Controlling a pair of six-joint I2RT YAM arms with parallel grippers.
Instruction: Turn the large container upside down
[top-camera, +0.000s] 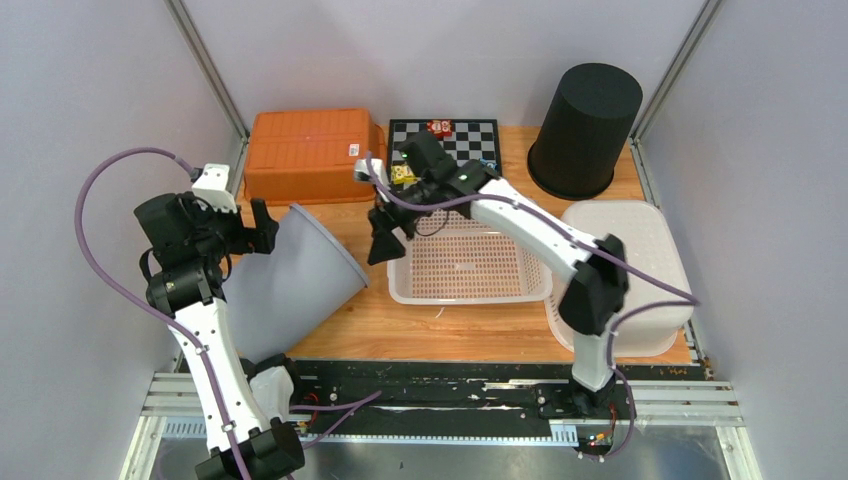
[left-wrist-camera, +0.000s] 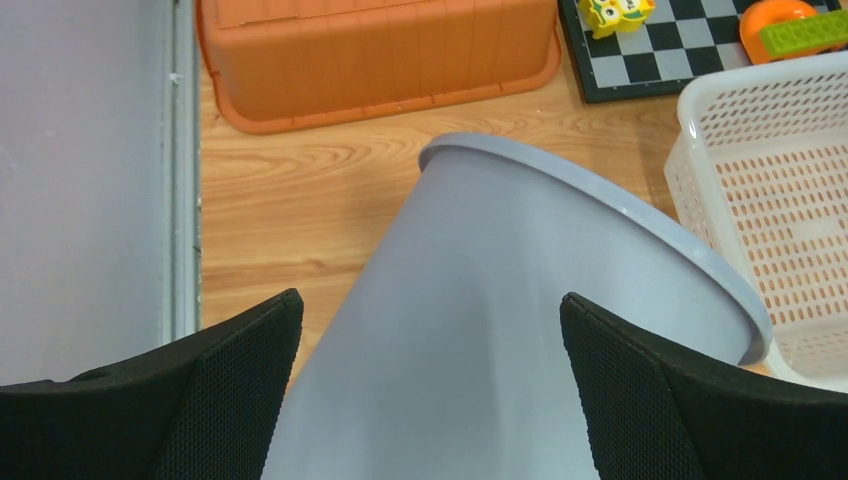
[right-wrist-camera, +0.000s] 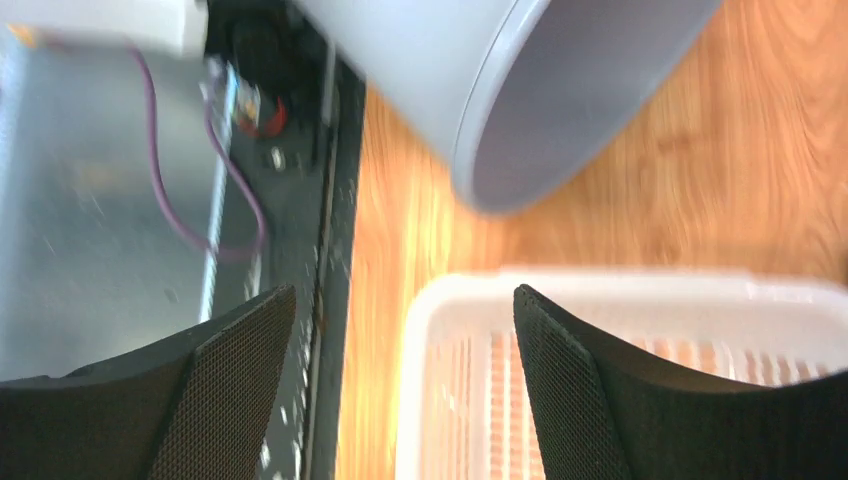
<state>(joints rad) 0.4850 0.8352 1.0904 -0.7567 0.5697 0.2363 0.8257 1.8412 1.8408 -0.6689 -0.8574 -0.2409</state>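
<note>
**Item:** large container (top-camera: 290, 280), a grey plastic bucket. It lay tilted on its side at the left of the table (top-camera: 440, 330), with the open mouth facing the centre and the base towards the near-left edge.

**Handling (judged):** Probably light, thin-walled and somewhat flexible. The smooth tapered side was likely to slip out of a squeeze. The rolled rim offered the surest hold, and the body looked too broad for the jaws to span.

**Left gripper** (left-wrist-camera: 430, 310): jaws wide apart, poised over the bucket's wall. Whether the fingers touched it could not be told from that close view.

**Right gripper** (right-wrist-camera: 405, 300): jaws apart with nothing between them, over the corner of the white basket (top-camera: 470, 297) and just short of the bucket's rim.

**Surroundings:**
- The basket stood just beside the bucket's mouth and was the likeliest thing to foul a swing upright.
- An upturned orange bin (top-camera: 310, 150) sat close behind.
- A checkerboard (top-camera: 470, 140), a black bin (top-camera: 585, 125) and a white tub (top-camera: 640, 250) stood well apart from it.
</note>
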